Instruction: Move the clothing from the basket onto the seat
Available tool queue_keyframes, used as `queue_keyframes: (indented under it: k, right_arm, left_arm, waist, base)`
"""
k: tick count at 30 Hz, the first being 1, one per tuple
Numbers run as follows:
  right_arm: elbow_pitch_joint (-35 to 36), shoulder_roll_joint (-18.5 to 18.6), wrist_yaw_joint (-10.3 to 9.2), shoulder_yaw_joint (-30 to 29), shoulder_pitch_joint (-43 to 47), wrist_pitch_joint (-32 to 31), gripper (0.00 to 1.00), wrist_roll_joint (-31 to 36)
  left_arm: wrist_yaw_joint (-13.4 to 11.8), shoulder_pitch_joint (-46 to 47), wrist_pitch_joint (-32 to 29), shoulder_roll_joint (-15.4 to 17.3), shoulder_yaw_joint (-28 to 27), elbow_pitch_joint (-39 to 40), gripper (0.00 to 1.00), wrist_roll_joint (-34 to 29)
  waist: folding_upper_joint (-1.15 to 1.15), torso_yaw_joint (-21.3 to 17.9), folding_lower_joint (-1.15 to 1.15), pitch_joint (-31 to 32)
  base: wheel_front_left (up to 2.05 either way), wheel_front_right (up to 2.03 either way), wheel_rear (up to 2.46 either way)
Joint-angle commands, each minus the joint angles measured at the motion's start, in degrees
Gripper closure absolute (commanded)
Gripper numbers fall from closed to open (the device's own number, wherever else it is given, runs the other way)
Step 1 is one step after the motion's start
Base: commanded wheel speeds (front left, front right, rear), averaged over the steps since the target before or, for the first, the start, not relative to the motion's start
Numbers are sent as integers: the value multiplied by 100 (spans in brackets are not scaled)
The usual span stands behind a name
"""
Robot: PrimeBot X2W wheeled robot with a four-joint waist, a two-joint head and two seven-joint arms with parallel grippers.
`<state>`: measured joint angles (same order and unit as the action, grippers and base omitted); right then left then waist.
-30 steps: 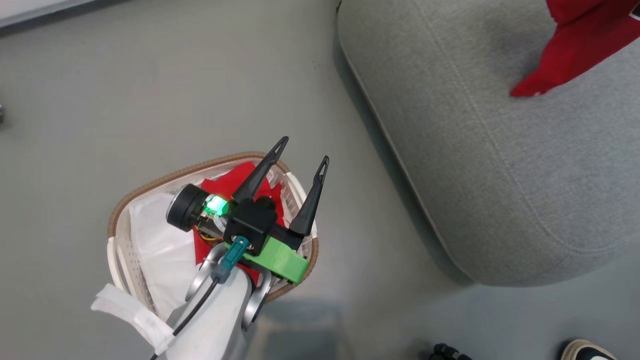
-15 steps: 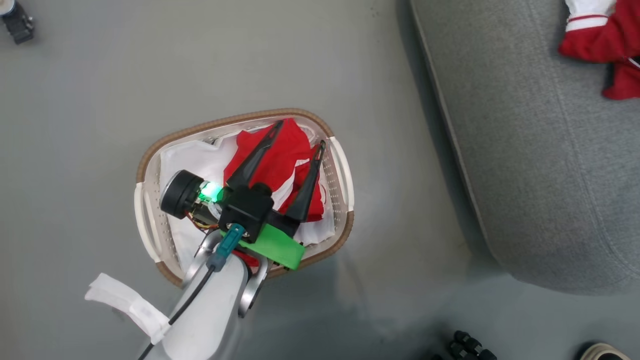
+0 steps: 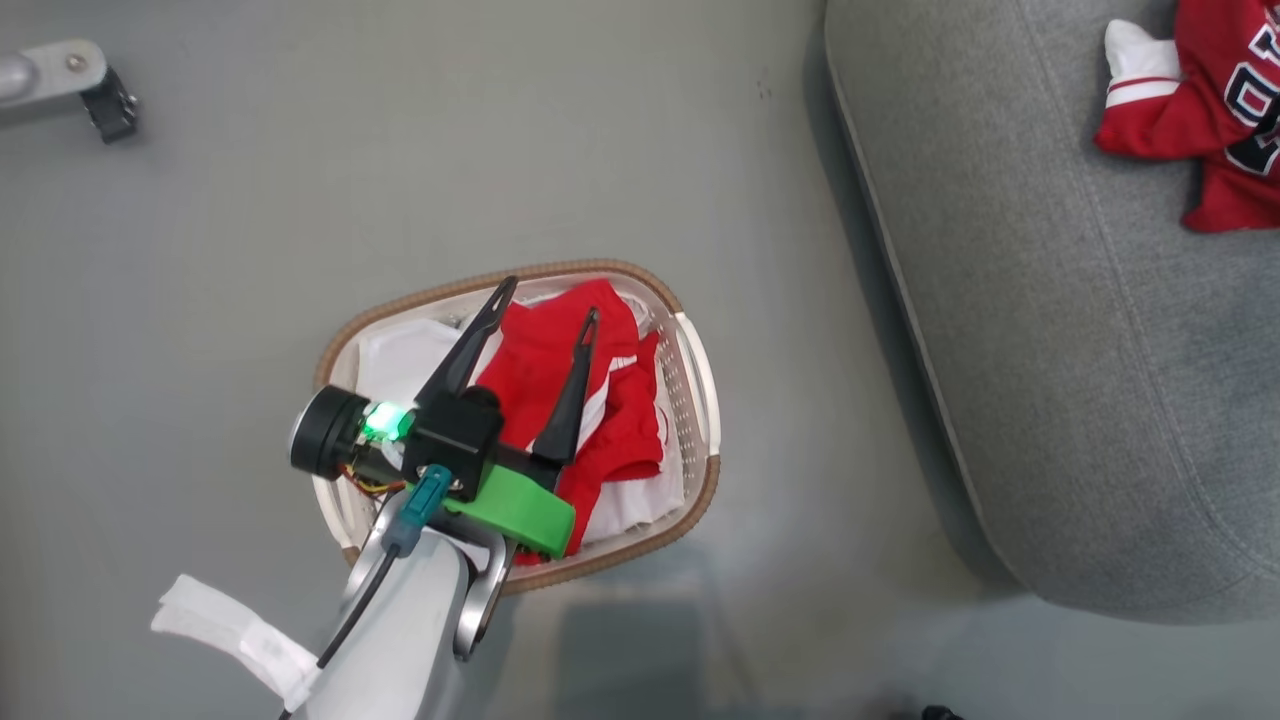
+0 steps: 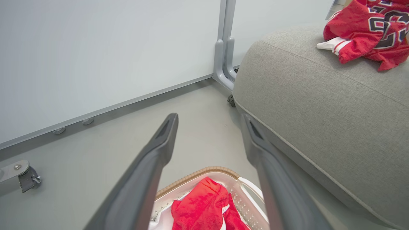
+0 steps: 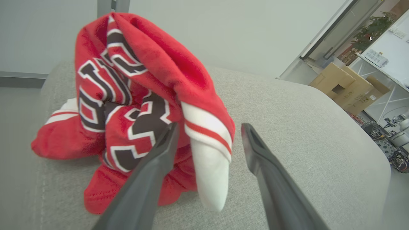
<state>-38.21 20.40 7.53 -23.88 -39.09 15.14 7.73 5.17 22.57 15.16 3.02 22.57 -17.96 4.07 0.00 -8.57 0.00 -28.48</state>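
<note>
The oval cream basket [image 3: 700, 400] with its brown rim [image 4: 204, 170] stands on the floor, left of the big grey seat [image 3: 1050, 350]. Red shorts with white stripes [image 3: 600, 410] lie crumpled in it [image 4: 204, 207] on a white liner sheet [image 3: 400, 350]. My left gripper [image 3: 551, 300] hovers open above the basket, with nothing between its fingers [image 4: 209, 117]. The red jersey with black lettering [image 3: 1200, 110] lies heaped on the seat [image 4: 319, 95]. My right gripper [image 5: 210, 126] stands open just before the jersey [image 5: 143, 80], its white-trimmed sleeve [image 5: 207, 172] hanging loose between the fingers.
A grey partition foot with a caster [image 3: 60, 80] stands on the floor at the far left. A partition post [image 4: 225, 48] rises by the seat's far corner. Cardboard boxes [image 5: 345, 86] stand beyond the seat. Open grey floor surrounds the basket.
The head camera has swung, so the whole picture shifted. The jersey, draped high one second ago, now lies heaped on the seat. My left gripper's fingertips now sit over the basket's inside.
</note>
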Motion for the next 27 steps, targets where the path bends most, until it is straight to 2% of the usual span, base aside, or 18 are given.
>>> queue_keyframes:
  k: [1,7,15,22,27]
  right_arm:
    - [73,-70,-8,101,201,0,0,-50]
    - [609,-434,-8,790,923,0,0,-486]
    - [1239,-857,-8,1586,1464,0,0,-1032]
    - [1508,-1277,-8,1863,1799,0,0,-1308]
    - [1601,-1460,-8,2160,2072,0,0,-1467]
  left_arm:
    - [-35,-116,-1,19,-41,-15,0,62]
    - [-161,-418,-2,7,-268,-20,0,135]
    - [-392,-862,-1,2,-743,67,0,182]
    - [-575,-1204,-2,-3,-1285,88,0,216]
    - [-604,-1490,-1,-5,-1618,96,0,190]
  waist:
    - [0,112,0,310]
    - [0,385,0,788]
    - [0,785,0,1332]
    - [0,1109,0,1698]
    - [0,1255,0,1932]
  base:
    - [0,0,0]
    - [0,0,0]
    - [0,0,0]
    - [0,0,0]
    - [0,0,0]
